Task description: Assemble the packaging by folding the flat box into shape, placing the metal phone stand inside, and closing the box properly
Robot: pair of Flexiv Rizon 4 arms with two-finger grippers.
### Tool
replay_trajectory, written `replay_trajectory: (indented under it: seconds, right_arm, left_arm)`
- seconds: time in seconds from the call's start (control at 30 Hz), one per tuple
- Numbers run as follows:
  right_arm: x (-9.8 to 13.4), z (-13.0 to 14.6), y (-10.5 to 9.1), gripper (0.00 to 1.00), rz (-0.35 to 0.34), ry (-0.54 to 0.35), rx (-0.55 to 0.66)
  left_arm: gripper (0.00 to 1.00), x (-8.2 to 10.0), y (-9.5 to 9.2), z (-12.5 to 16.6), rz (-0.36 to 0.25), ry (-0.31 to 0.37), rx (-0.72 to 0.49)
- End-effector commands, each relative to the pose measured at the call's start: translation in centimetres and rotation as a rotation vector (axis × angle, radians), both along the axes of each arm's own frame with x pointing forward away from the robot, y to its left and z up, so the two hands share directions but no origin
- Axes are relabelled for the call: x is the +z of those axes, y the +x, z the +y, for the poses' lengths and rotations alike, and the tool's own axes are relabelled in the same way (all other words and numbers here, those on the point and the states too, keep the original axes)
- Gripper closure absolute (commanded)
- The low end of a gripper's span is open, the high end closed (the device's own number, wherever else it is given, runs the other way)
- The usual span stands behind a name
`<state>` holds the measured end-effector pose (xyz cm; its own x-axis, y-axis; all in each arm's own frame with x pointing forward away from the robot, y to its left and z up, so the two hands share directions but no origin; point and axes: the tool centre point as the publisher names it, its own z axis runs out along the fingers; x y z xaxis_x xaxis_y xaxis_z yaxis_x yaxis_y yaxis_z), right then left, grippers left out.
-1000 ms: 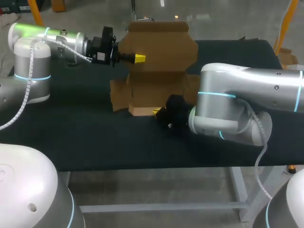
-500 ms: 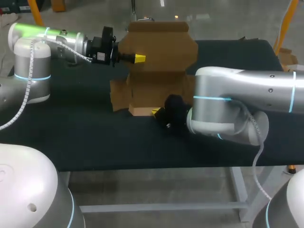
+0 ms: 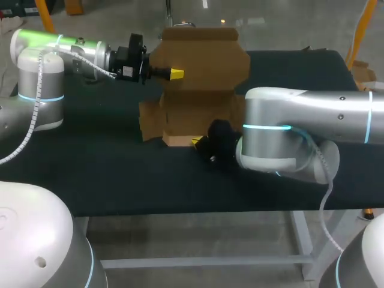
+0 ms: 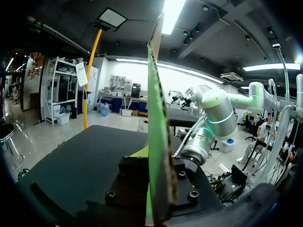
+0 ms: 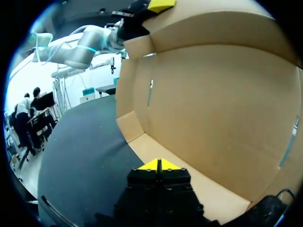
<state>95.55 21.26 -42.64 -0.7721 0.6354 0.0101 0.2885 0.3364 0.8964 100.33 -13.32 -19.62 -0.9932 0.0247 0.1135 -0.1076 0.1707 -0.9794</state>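
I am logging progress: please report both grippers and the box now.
Left gripper shut on box, at its raised panel. Right gripper shut, tips at box's low front edge. Box open, half folded. Phone stand not in view.

The head view looks down from high behind onto the whole counter (image 3: 90,180) and the box (image 3: 201,66). The left wrist view, close in, sights edge-on along the box's raised panel toward the right arm (image 4: 213,118). The right wrist view sits low, facing the box's inner wall, with the left end effector (image 5: 158,5) above it.
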Motion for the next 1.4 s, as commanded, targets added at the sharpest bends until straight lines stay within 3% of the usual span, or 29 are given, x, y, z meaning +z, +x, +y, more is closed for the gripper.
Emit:
replay_trajectory:
  seconds: [0.03, 0.17, 0.6, 1.4]
  right_arm:
    - [-0.6, 0.2, 0.2, 1.0, 0.0, -0.003, -0.004]
    - [-0.6, 0.2, 0.2, 1.0, 0.0, -0.003, -0.004]
    - [-0.6, 0.2, 0.2, 1.0, 0.0, -0.003, -0.004]
    - [-0.6, 0.2, 0.2, 1.0, 0.0, -0.003, -0.004]
  left_arm:
    - [1.0, -0.1, 0.0, 0.2, 0.0, 0.001, -0.003]
    - [1.0, -0.1, -0.1, 0.0, 0.001, 0.001, -0.003]
    - [1.0, -0.5, -3.0, -1.0, 0.011, 0.026, -0.015]
    - [1.0, -3.0, -5.0, -0.7, 0.054, 0.019, 0.011]
